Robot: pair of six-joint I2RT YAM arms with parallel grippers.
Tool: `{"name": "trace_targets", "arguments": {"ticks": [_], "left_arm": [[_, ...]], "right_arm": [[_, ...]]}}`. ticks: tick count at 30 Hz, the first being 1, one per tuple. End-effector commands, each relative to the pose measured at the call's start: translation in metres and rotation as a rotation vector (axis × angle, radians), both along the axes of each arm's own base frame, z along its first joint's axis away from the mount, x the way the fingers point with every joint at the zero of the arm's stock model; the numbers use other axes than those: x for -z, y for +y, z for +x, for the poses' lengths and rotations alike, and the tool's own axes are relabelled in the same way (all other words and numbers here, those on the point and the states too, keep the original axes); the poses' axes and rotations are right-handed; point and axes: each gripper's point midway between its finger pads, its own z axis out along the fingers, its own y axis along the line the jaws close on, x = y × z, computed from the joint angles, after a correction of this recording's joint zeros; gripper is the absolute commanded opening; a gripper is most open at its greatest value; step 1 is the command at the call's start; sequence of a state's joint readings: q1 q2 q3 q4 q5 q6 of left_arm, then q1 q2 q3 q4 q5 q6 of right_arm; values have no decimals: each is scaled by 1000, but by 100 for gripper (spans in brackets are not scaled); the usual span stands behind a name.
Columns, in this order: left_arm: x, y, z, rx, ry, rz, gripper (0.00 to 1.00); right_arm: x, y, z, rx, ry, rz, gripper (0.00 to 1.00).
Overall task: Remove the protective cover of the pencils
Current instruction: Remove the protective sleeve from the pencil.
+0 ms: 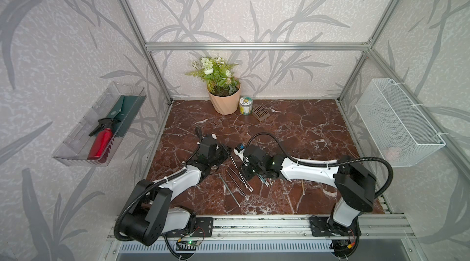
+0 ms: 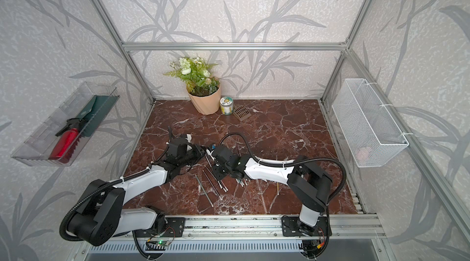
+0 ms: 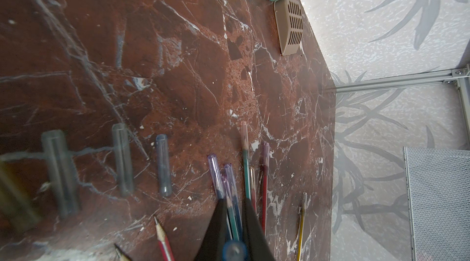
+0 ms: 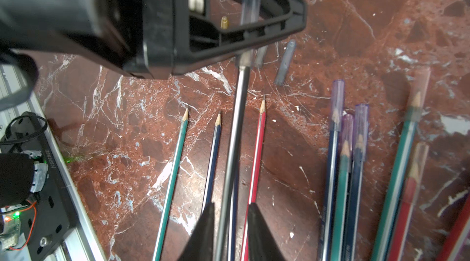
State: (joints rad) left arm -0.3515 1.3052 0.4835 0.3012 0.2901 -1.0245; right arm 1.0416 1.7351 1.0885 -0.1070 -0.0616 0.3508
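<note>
The right hand (image 4: 231, 206) is standing a little parted around a dark grey pencil (image 4: 237, 125). A sliver of gap is showing on either side of the barrel, so it is bracketing the pencil rather than clamping it. The pencil is running straight ahead into the left hand (image 3: 234, 200), which is pinching a translucent blue cap (image 3: 234, 250) over the pencil's tip. The cap is filling the space between that hand's fingers.

Just beside the right hand, three bare pencils (image 4: 174, 170) (green, dark blue and red) are lying on the tabletop (image 1: 292, 132) with sharpened wooden points showing. On its opposite side, capped pencils (image 4: 335, 130) are lying bunched together, each tip sitting inside a purple or clear sleeve far shorter than its barrel. Ahead of the left hand, loose caps (image 3: 162, 165) are lying apart from any pencil.

Only the wrist views are showing these caps. In both top views they are too small to make out, and the pencils are reading as thin dark lines near the right hand. A yellow pencil (image 1: 303, 187) is lying alone, well apart from both hands.

Far beyond the hands, a jar (image 1: 245, 105) is standing between a flower pot (image 1: 225, 102) and a slotted beige piece (image 1: 259, 113). Its label is showing yellow and teal, but the writing is cut off and unreadable, and the print on the pencil barrels is blurring out too.
</note>
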Motion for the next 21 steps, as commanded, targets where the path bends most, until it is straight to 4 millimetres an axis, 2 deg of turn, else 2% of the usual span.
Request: {"name": "trace_targets", "arguments": {"ticks": [1, 12, 14, 19, 21], "left_arm": [[-11, -3, 5, 3, -34, -17, 4], [-13, -2, 4, 0, -37, -17, 1], [-13, -2, 3, 1, -37, -18, 1], [-14, -2, 2, 2, -39, -19, 0], [-14, -1, 2, 1, -40, -19, 0]], "right_arm": [[-4, 13, 4, -5, -6, 13, 31], [10, 20, 13, 3, -4, -32, 34], [12, 21, 13, 0, 0, -34, 30], [13, 22, 13, -3, 1, -37, 13], [12, 21, 13, -6, -3, -41, 9]]}}
